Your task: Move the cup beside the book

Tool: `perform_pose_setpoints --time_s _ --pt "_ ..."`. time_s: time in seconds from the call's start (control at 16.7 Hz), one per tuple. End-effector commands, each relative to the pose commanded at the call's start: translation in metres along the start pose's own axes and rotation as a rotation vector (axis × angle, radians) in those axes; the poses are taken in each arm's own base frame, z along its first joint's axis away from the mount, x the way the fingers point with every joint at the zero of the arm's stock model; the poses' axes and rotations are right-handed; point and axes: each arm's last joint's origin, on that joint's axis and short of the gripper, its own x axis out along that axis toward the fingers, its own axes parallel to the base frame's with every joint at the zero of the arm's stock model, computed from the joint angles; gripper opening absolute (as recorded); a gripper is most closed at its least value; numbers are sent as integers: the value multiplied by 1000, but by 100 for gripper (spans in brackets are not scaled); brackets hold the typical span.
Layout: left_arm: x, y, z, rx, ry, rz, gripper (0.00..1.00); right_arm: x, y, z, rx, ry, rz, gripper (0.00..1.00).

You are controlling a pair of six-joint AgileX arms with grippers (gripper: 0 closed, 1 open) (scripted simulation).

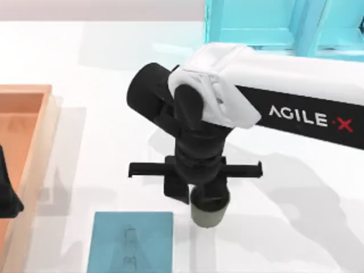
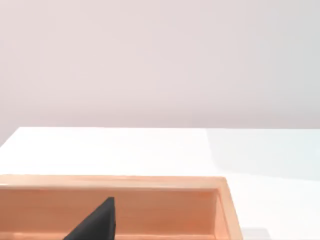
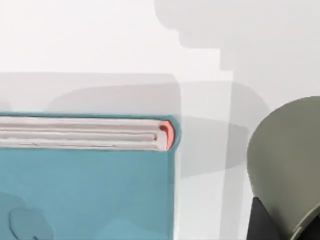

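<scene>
The olive-grey cup [image 1: 207, 216] is just right of the teal-blue book [image 1: 132, 242], with a narrow strip of white table between them. My right gripper [image 1: 199, 198] comes down on the cup from above and is shut on it, hiding its top. In the right wrist view the cup [image 3: 287, 165] is close up with a dark finger [image 3: 265, 222] against its wall, and the book [image 3: 85, 195] shows its page edge and cover. My left gripper [image 1: 5, 196] is parked at the table's left edge, over the tray.
An orange wooden tray [image 1: 25, 96] lies along the left side and shows as a tray [image 2: 150, 182] in the left wrist view. A light cyan shelf unit [image 1: 267, 23] stands at the back right. My right arm spans the middle of the table.
</scene>
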Motion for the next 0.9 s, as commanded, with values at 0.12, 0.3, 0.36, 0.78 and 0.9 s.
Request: perform_pose_setpoints --time_s 0.12,0.3,0.36,0.78,0.9 --pt "0 0 0 0 0 0 100 0 0 0 0 0 0 45" --pt "0 0 0 0 0 0 100 0 0 0 0 0 0 68" --pt "0 0 0 0 0 0 100 0 0 0 0 0 0 75" --pt "0 0 0 0 0 0 100 0 0 0 0 0 0 100" --pt "0 0 0 0 0 0 100 0 0 0 0 0 0 100"
